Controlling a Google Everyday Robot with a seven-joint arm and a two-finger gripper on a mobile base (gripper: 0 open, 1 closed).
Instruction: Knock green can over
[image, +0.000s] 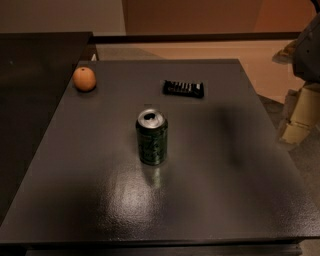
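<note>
Standing upright near the middle of the dark surface (225, 195), the green can (151, 137) shows its silver top and open pull-tab hole to the camera, with its faint reflection on the sheen just in front of it. Nothing touches it. An orange (84, 78) sits near the far left corner and a flat black packet (183, 88) lies toward the far edge, both well apart from the can and from each other. The gripper (300, 116) appears only as pale, blocky pieces at the right edge of the view, below a grey part of the arm (307, 50). It hangs out past the right side of the surface, well away from the can. Its jaws are wide apart. Judging by this, the task is at its very start: the can is not yet tipped and no contact is made. What is left seems to be all of it, bringing the gripper across from the right to the can and pushing it high enough on its side to topple it.
</note>
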